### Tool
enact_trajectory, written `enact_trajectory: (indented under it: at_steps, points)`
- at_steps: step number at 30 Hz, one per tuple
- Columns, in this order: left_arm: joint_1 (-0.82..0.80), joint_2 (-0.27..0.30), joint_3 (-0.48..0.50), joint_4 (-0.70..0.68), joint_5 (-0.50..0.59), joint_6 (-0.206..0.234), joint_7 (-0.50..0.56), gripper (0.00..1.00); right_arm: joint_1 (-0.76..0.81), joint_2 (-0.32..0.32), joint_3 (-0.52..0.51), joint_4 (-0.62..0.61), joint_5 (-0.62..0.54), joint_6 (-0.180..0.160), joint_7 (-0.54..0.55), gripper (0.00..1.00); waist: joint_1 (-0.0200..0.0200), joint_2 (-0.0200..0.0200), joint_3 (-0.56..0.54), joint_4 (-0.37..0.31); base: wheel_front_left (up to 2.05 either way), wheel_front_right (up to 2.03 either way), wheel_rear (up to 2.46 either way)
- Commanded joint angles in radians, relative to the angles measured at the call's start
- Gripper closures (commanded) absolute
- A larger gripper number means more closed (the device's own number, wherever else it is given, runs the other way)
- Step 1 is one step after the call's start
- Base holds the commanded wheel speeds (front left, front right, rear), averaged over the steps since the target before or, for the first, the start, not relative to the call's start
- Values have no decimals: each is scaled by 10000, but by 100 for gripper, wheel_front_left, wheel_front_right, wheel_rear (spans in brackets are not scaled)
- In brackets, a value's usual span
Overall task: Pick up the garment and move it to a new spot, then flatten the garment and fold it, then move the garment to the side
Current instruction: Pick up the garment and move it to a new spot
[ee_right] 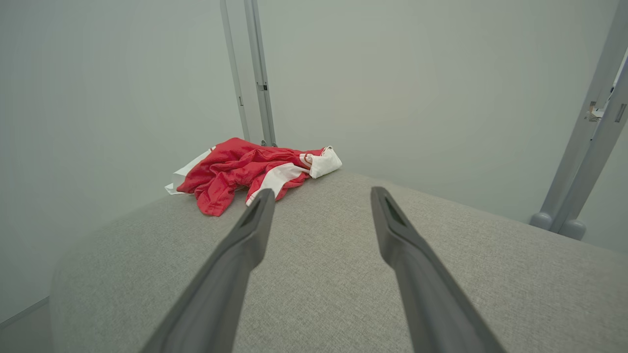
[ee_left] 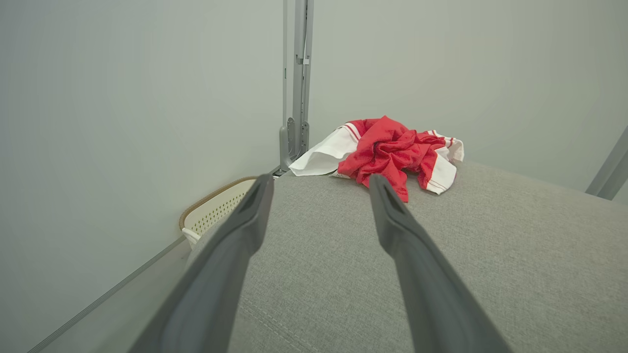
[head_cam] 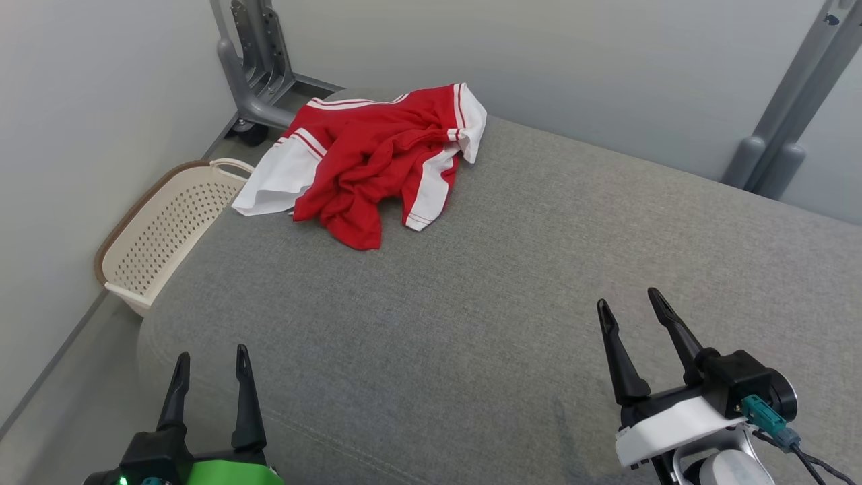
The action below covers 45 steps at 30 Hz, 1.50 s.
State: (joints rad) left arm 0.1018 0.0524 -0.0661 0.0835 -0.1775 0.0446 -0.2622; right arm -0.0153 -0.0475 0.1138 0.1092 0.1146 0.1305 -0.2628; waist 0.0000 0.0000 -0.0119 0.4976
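The garment is a red top with white panels and stripes, lying crumpled at the far left corner of the grey padded surface. One white part hangs slightly over the left edge. My left gripper stands open at the near left, far short of the garment, with nothing between its fingers. My right gripper stands open at the near right, also holding nothing. In the left wrist view the garment lies beyond the left gripper. The right wrist view has the garment ahead and left of the right gripper.
A cream perforated basket stands on the floor against the surface's left side. A grey metal stand on wheels rises behind the garment, and another grey post stands at the far right. Pale walls close in at left and back.
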Motion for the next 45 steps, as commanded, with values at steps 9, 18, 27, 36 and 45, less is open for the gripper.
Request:
enact_trajectory:
  at_steps: [9, 18, 27, 36, 45]
  points:
    - [-221, -4, 2, -195, -662, 31, -32, 0, -163, -53, -162, -12, 217, 3, -42, 0, 0, 0, 383, 27, 0, 0, 0]
    - [-2192, 721, 182, -563, -930, -417, 461, 0, -443, -52, -419, -78, 120, 3, -42, 0, 0, 0, 791, -595, 0, 0, 0]
    - [-5457, 1949, 512, -268, -1709, -1253, 1937, 0, -982, -50, -489, -270, -209, 3, -42, 0, 0, 0, 1480, -1318, 0, 0, 0]
    - [-7827, 3018, 688, 1627, -2383, -1566, 3125, 0, -1730, -53, -423, -650, -661, 3, -40, 0, 0, 0, 2681, -2414, 0, 0, 0]
    - [-8733, 3622, 352, 3777, -2414, -1669, 3316, 0, -2716, -50, -247, -973, -1027, 3, -42, 0, 0, 0, 4081, -3308, 0, 0, 0]
